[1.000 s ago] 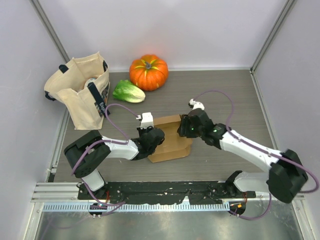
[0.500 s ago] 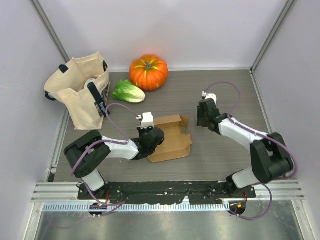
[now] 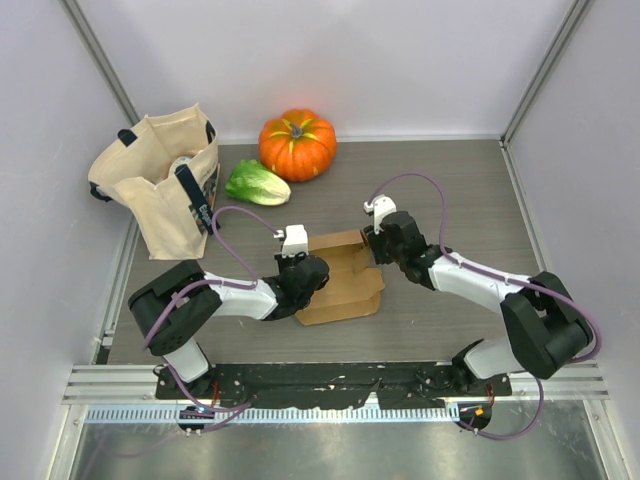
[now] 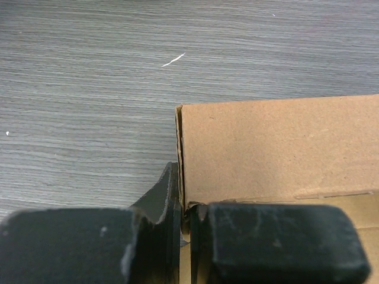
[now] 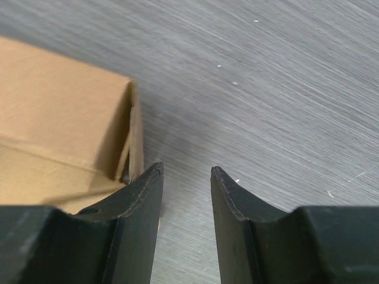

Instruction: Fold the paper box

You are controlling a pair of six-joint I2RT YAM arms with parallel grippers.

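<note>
Paper box (image 3: 345, 275): is lying partly folded on the table (image 3: 460, 190), nearer the arms than the pumpkin (image 3: 297, 143), slightly to its right and well apart from it.
Left gripper (image 4: 183, 204): is pinching the box's upright wall at a corner, with its jaws almost together on the cardboard. It is sitting nearer the arms than the pumpkin.
Right gripper (image 5: 186, 177): is holding a moderate gap with only bare table between its jaws. One finger (image 5: 142, 201) is sitting just beside the box's other corner, to the pumpkin's near right.
Lettuce (image 3: 257, 183): is lying just left of the pumpkin.
Tote bag (image 3: 160, 190): is standing further left of the pumpkin.
</note>
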